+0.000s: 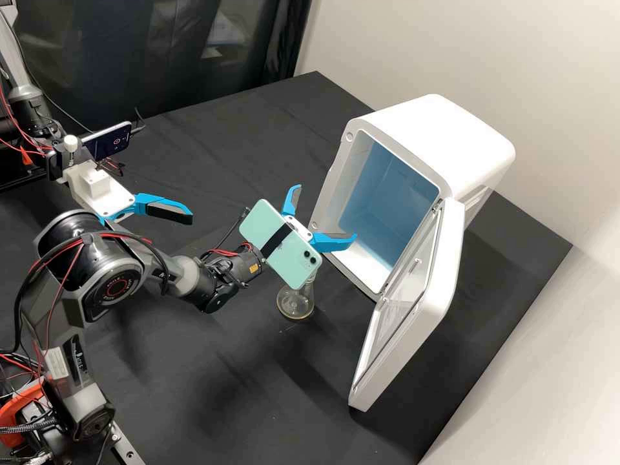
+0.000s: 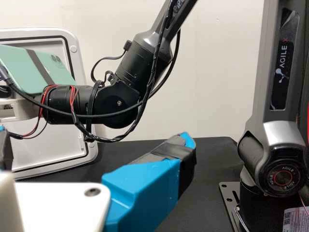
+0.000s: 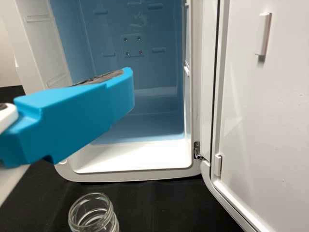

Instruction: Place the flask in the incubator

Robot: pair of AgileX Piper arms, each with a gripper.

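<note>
Flask [image 1: 296,302] pickup, centre frame: right gripper [image 1: 316,219] above it, fingers apart, empty
Lower squarely over the neck so you grip below the rim

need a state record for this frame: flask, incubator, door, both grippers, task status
flask: upright on the bench, just in front of the incubator opening, not held
incubator: opening faces the arms, blue inside
door: swung wide open
right gripper: jaws open, above the flask, at the opening
left gripper: set back from the flask, nothing in it
task status: flask not yet inside
</note>
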